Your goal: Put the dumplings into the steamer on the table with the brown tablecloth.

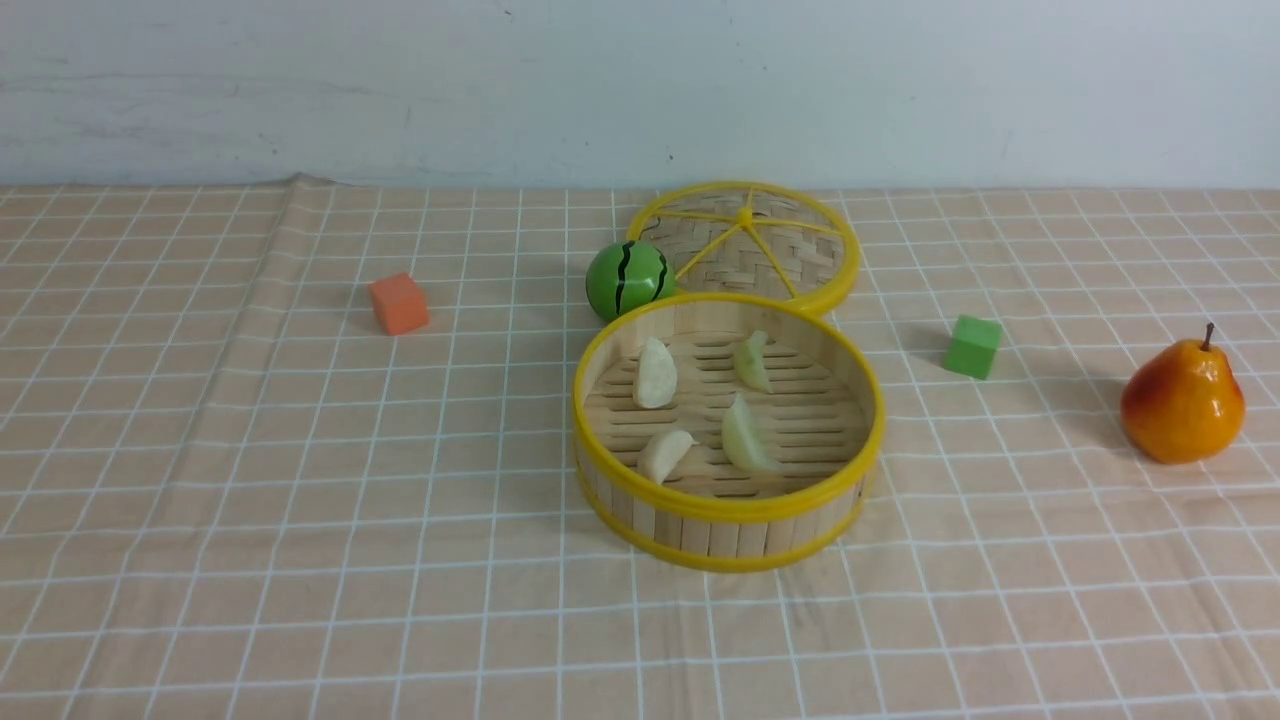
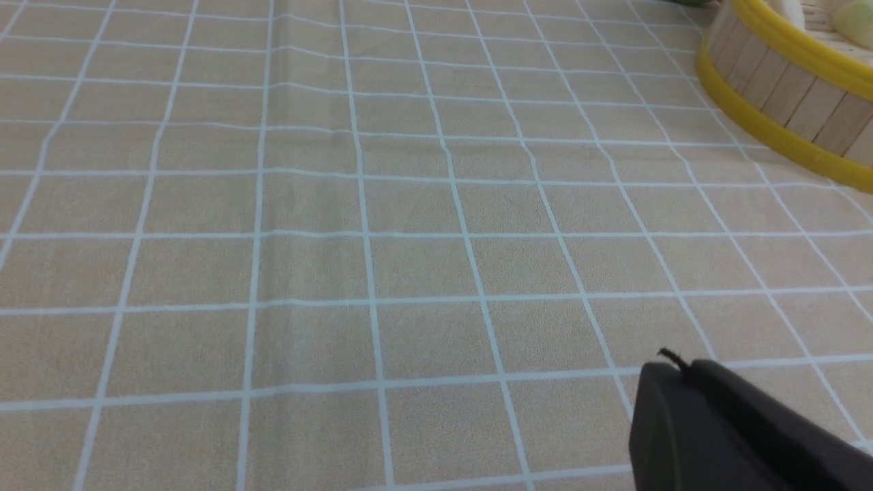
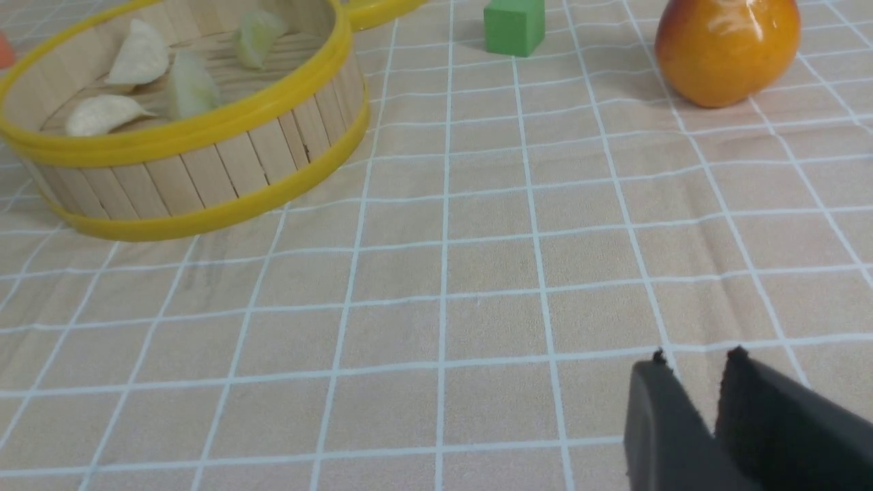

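Tan-peach cloth with a thin white grid, the brown tablecloth (image 1: 300,560), drapes the whole table, lightly creased, and runs back to a pale blue-white wall (image 1: 640,80).

Nearest the cameras, the black left gripper (image 2: 672,368) hovers over bare cloth with its jaws pressed together, while the black right gripper (image 3: 696,358) shows a narrow gap between its tips and holds nothing.

At the scene's centre sits the round bamboo steamer (image 1: 720,530) with yellow rims; all four crescent dumplings (image 1: 655,375) lie on its slatted floor, two cream-white, two pale green.

At 3 o'clock from it stands a green cube (image 1: 972,346), and farther right a glossy orange-yellow pear (image 1: 1182,400). At 10 o'clock is an orange cube (image 1: 398,303). At 12 o'clock lies a flat woven lid with yellow spokes (image 1: 790,255), a green striped ball (image 1: 627,279) just beside it.
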`<move>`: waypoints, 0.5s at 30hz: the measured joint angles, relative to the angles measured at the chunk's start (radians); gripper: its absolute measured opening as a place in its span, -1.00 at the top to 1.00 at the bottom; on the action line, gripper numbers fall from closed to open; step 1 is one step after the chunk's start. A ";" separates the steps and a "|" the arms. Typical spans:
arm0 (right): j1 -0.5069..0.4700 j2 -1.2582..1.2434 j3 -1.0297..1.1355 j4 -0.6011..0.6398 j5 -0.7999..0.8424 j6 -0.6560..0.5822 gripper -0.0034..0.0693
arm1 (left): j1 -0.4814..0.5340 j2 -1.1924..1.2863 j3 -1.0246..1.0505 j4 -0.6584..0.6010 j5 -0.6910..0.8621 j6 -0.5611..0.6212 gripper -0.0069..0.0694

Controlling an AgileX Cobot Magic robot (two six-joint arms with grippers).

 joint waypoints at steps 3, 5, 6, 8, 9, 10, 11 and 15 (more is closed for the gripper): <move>0.000 0.000 0.000 0.000 0.000 0.000 0.52 | 0.000 0.000 0.000 0.000 0.000 0.000 0.86; 0.000 0.000 0.000 0.000 0.000 0.000 0.52 | 0.000 0.000 0.000 0.000 0.000 0.000 0.86; 0.000 0.000 0.000 0.000 0.000 0.000 0.52 | 0.000 0.000 0.000 0.000 0.000 0.000 0.86; 0.000 0.000 0.000 0.000 0.000 0.000 0.51 | 0.000 0.000 0.000 0.000 0.000 0.000 0.86; 0.000 0.000 0.000 0.000 0.000 0.000 0.51 | 0.000 0.000 0.000 0.000 0.000 0.000 0.86; 0.000 0.000 0.000 0.000 0.000 0.000 0.51 | 0.000 0.000 0.000 0.000 0.000 0.000 0.86; 0.000 0.000 0.000 0.000 0.000 0.000 0.50 | 0.000 0.000 0.000 0.000 0.000 0.000 0.85; 0.000 0.000 0.000 0.000 0.000 0.000 0.49 | 0.000 0.000 0.000 0.000 0.000 0.000 0.85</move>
